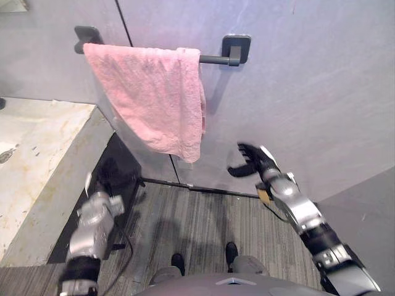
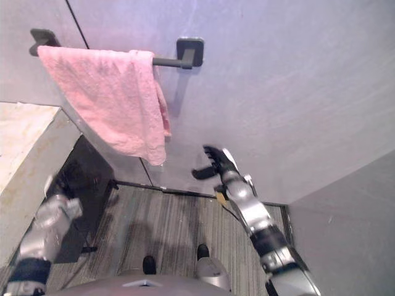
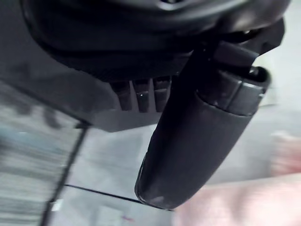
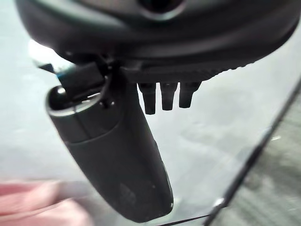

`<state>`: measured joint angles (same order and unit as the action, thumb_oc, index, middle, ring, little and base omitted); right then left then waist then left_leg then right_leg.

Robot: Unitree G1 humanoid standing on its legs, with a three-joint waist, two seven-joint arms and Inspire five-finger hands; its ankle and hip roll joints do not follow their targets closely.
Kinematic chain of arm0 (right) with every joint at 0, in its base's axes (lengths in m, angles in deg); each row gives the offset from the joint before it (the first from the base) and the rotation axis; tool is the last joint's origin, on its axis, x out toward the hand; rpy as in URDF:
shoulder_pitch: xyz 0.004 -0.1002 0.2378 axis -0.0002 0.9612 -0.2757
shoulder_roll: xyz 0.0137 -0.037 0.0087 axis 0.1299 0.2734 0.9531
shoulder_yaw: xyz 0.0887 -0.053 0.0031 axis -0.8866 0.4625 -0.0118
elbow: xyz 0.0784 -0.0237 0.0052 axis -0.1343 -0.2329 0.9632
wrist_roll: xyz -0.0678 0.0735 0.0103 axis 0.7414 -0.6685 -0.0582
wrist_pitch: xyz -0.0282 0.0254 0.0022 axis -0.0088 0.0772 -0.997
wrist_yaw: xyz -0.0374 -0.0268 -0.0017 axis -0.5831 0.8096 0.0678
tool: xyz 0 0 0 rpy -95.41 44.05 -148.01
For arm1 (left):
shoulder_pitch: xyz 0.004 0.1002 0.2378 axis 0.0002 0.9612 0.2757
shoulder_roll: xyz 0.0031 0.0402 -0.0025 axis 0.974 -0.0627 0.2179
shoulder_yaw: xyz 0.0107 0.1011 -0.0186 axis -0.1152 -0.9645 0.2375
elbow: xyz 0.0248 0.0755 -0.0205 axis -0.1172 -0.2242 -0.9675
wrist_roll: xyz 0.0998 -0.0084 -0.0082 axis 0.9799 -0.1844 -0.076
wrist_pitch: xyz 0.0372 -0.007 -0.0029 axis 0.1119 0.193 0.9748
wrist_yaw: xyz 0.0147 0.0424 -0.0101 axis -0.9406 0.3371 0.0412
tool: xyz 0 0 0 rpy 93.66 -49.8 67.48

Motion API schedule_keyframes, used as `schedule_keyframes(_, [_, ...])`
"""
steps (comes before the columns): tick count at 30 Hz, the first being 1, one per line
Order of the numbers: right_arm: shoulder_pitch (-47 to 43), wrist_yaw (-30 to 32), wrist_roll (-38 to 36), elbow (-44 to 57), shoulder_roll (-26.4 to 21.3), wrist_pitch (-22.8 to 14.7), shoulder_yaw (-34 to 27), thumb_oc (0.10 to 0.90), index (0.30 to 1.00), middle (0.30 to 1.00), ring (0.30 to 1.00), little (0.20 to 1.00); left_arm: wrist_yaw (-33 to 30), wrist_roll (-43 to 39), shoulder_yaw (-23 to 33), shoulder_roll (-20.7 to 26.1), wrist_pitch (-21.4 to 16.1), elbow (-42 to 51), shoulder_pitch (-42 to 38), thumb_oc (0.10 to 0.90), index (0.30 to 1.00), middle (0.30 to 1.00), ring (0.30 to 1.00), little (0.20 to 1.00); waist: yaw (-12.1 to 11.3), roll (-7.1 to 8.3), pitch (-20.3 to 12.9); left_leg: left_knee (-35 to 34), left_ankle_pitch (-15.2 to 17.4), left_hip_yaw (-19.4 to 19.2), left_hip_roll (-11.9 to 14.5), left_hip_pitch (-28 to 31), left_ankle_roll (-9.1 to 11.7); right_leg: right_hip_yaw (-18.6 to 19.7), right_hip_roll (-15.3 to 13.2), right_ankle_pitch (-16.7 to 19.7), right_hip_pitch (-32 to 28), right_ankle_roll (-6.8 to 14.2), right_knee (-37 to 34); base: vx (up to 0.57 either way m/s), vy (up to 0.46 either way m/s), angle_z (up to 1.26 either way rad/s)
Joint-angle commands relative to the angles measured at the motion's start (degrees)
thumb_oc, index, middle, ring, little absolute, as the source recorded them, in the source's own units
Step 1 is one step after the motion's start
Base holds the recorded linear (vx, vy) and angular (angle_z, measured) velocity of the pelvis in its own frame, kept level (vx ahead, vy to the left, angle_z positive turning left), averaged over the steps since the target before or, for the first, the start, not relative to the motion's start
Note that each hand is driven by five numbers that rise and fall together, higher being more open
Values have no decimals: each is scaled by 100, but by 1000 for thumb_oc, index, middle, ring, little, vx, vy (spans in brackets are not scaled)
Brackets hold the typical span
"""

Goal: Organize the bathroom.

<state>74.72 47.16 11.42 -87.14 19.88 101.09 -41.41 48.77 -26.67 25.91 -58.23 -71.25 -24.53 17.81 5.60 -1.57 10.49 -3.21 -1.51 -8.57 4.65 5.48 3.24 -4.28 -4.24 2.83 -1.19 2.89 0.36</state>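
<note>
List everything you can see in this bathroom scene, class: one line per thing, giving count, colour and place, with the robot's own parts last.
Pink terry towel: one, pink, draped over the rail on the wall, hanging unevenly with its lower corner toward the right.
Dark metal towel rail: one, dark grey, fixed to the grey wall on two square brackets.
Pale stone counter: one, off-white with stains, at the left, below the rail.
Striped wood-look floor: one, grey-brown, below the wall.
Left hand: one, dark, low beside the counter's edge, holding nothing visible.
Right hand: one, dark, raised below and right of the towel, fingers spread, apart from the cloth.
</note>
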Motion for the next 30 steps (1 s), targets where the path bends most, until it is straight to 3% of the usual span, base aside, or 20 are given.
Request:
schedule_keyframes(1, [-171, 0, 743, 201, -165, -797, -88, 800, 900, 900, 900, 900, -192, 226, 144, 268, -850, 23, -83, 800, 900, 900, 900, 900, 77, -51, -176, 659, 399, -375, 608, -16, -12, 352, -228, -725, 297, 397, 697, -35, -20, -3])
schedule_keyframes(6, [204, 145, 1325, -622, -325, -1073, 51, 800, 900, 900, 900, 900, -249, 690, -248, 201, -1234, -744, -104, 800, 900, 900, 900, 900, 139, -57, -47, 761, 362, -314, 688, -96, 22, 291, -115, -793, 403, 300, 882, -74, -44, 0])
schedule_keyframes(9, [204, 175, 1520, -1322, -455, -1292, 223, 800, 900, 900, 900, 900, -340, 375, -407, 130, -1422, -1269, -172, 800, 900, 900, 900, 900, 111, -32, 50, 975, 386, -191, 715, -196, 52, 222, -58, -871, 454, 245, 1032, -92, -83, 8])
schedule_keyframes(11, [-116, 208, 1845, -2133, -574, -1345, 671, 800, 900, 900, 900, 900, -573, 185, -653, 73, -1493, -1957, -425, 800, 900, 900, 900, 900, -57, 4, 287, 1410, 5, 169, 868, -575, 179, 109, 135, -972, 625, 108, 1310, -235, -229, 15])
schedule_keyframes(13, [-369, 211, 1934, -2553, -577, -1333, 883, 800, 900, 900, 900, 900, -676, 108, -790, 101, -1470, -2163, -579, 800, 900, 900, 900, 900, -152, 6, 433, 1353, -246, 333, 950, -711, 254, -6, 242, -995, 672, 83, 1361, -267, -212, 47])
schedule_keyframes(14, [-728, 356, 1850, -3217, -490, -1315, 1120, 800, 900, 900, 900, 900, -630, 20, -944, 144, -1548, -2595, -866, 800, 900, 900, 900, 900, -253, 24, 675, 1223, -694, 251, 1141, -941, 378, -311, 378, -1044, 659, 18, 1311, -287, -209, 71])
schedule_keyframes(15, [-755, 327, 1859, -3264, -482, -1284, 1129, 800, 900, 900, 900, 900, -621, -10, -953, 144, -1547, -2638, -894, 800, 900, 900, 900, 900, -249, 26, 695, 1229, -705, 221, 1155, -961, 386, -350, 384, -1045, 650, 13, 1298, -296, -240, 93])
schedule_keyframes(18, [-931, 350, 1960, -3933, -404, -1368, 1211, 800, 900, 900, 900, 900, -430, 28, -1044, 63, -1673, -3196, -1191, 800, 900, 900, 900, 900, -155, 166, 816, 1689, -287, -577, 1175, -960, 328, -867, 204, -912, 601, -70, 1135, -158, -121, 93])
schedule_keyframes(20, [-922, 396, 1976, -4231, -363, -1391, 1202, 800, 900, 900, 900, 900, -442, 97, -1168, -31, -1738, -3467, -1325, 800, 900, 900, 900, 900, -77, 301, 862, 2516, -188, -736, 1079, -1007, 396, -1060, 139, -725, 553, -175, 989, -157, -70, 145])
schedule_keyframes(24, [-693, 637, 1718, -4488, -356, -1529, 1083, 800, 900, 900, 900, 900, -470, 278, -1170, -93, -1897, -3658, -1323, 800, 900, 900, 900, 900, 25, 434, 827, 3027, 33, -681, 845, -776, 285, -956, 161, -560, 599, -217, 891, -130, 0, 91])
schedule_keyframes(26, [-425, 855, 1598, -4585, -389, -1727, 904, 800, 900, 900, 900, 900, -509, 359, -1235, -100, -1933, -3734, -1428, 800, 900, 900, 900, 900, 183, 468, 778, 3223, 166, -444, 612, -647, 207, -754, 256, -462, 711, -218, 850, -216, 91, 126])
schedule_keyframes(28, [-361, 927, 1558, -4602, -412, -1778, 827, 800, 900, 900, 900, 900, -530, 361, -1294, -105, -1946, -3763, -1485, 800, 900, 900, 900, 900, 237, 452, 765, 3195, 274, -347, 465, -607, 169, -679, 273, -442, 752, -192, 844, -171, 150, 92])
schedule_keyframes(30, [-325, 1014, 1533, -4630, -488, -1874, 688, 800, 900, 900, 900, 900, -559, 253, -1383, -83, -1956, -3769, -1608, 800, 900, 900, 900, 900, 328, 406, 776, 2681, 700, -301, 214, -476, 28, -526, 227, -331, 957, -44, 827, -290, 323, 60])
